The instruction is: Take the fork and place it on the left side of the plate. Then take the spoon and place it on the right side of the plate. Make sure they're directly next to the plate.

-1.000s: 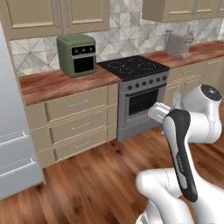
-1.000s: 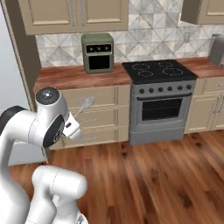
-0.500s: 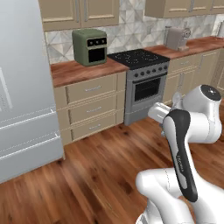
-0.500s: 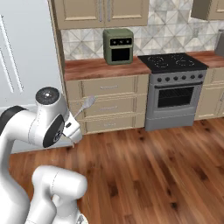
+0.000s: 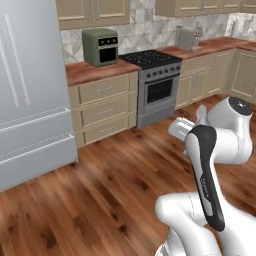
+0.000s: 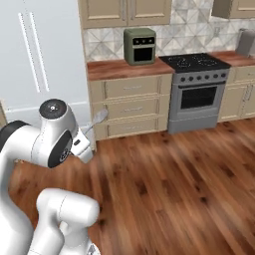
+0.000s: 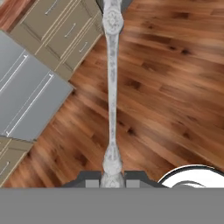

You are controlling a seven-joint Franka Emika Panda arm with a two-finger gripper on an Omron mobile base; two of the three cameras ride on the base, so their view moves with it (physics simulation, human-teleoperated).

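Fridge [image 6: 40, 55] is the landmark — oven [image 6: 199, 92] stands well right of it, wood floor [image 6: 169, 184] in front. Gripper [image 7: 112, 178] clenched on the spoon [image 7: 112, 87], handle end pinched — spoon sticks straight out from gripper, bowl raised in the air toward fridge-side drawers [image 6: 132, 107].
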